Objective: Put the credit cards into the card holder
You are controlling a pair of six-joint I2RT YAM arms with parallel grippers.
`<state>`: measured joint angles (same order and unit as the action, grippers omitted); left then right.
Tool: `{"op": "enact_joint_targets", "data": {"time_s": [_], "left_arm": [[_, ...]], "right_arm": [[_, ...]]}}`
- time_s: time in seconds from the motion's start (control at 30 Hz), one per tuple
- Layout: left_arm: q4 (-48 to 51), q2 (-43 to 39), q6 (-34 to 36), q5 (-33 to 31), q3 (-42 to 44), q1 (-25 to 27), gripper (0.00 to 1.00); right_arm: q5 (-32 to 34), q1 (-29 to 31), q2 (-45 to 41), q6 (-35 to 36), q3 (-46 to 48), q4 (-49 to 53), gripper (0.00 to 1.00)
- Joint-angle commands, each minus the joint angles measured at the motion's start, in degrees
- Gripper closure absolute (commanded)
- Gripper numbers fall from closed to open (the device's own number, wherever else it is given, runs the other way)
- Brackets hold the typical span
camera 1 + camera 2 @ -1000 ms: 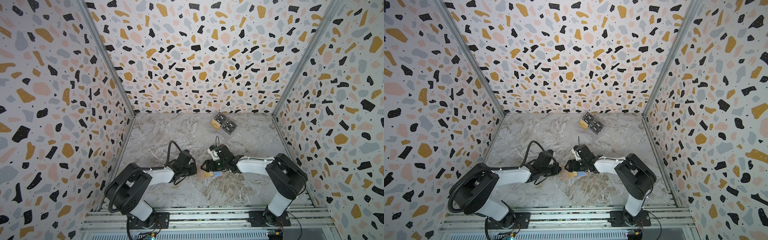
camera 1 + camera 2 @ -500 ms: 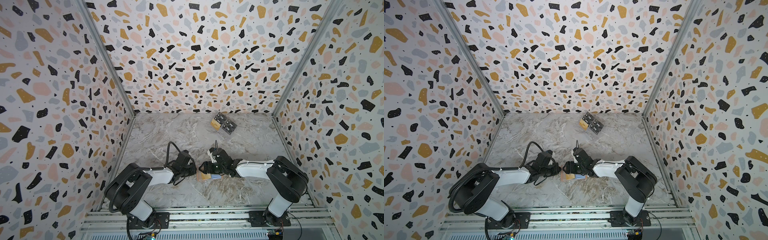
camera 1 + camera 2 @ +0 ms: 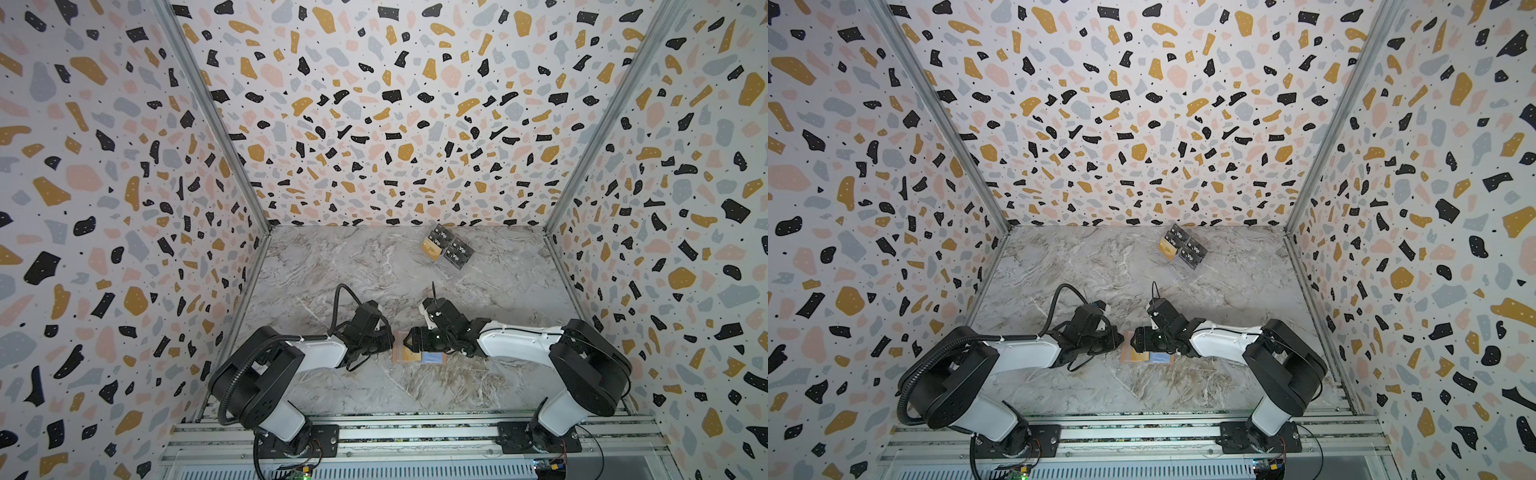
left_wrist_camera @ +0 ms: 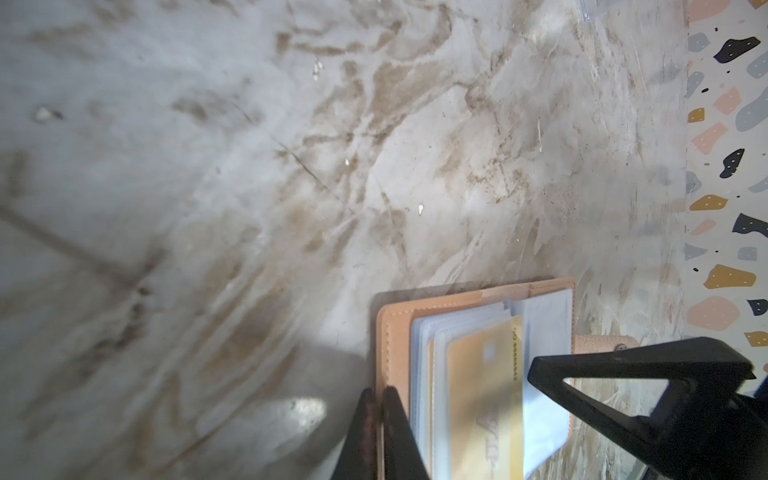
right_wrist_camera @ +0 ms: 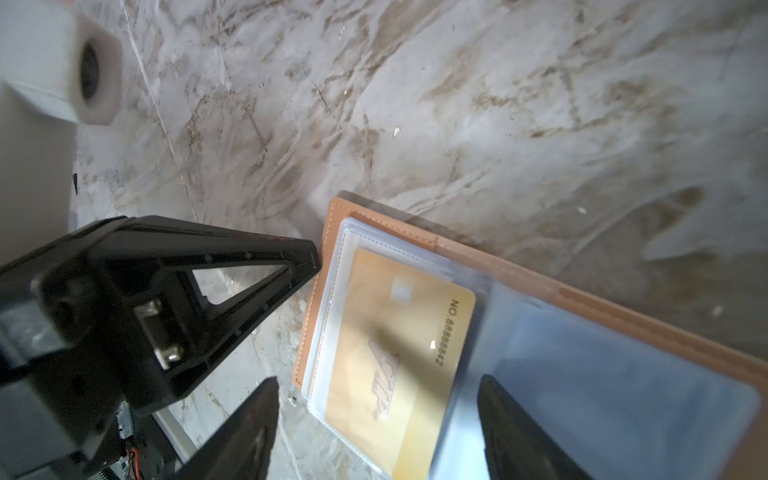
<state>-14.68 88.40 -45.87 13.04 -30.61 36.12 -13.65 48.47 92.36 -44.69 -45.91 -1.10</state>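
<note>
The card holder [image 3: 415, 356] lies open on the marbled surface [image 3: 353, 270] between the two arms, and a gold card [image 5: 399, 353] is on its clear sleeves [image 4: 544, 324]; whether the card is tucked in or only resting there, I cannot tell. The left claw [image 4: 379, 392] is pinched tight on the edge of the tan cover [image 5: 582, 299], while the right claw [image 5: 376, 380] hangs over the gold card with its jaws spread wide, gripping nothing. The other credit cards [image 3: 448, 248], black and gold, sit bunched at the far side of the surface, well apart.
</note>
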Motion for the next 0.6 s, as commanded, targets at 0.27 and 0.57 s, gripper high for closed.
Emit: {"op": "enact_joint_targets", "data": {"time_s": [0.27,0.57], "left_arm": [[-0.8,-1.3,0.3,0.2,1.3,0.2,0.90],[-1.9,-1.9,-0.9,0.4,2.5,0.2,0.91]], "right_arm": [[-6.7,0.1,4.1,-0.3,-2.5,0.1,0.23],[-7.0,1.2,4.3,-0.4,-5.6,3.1,0.24]]}}
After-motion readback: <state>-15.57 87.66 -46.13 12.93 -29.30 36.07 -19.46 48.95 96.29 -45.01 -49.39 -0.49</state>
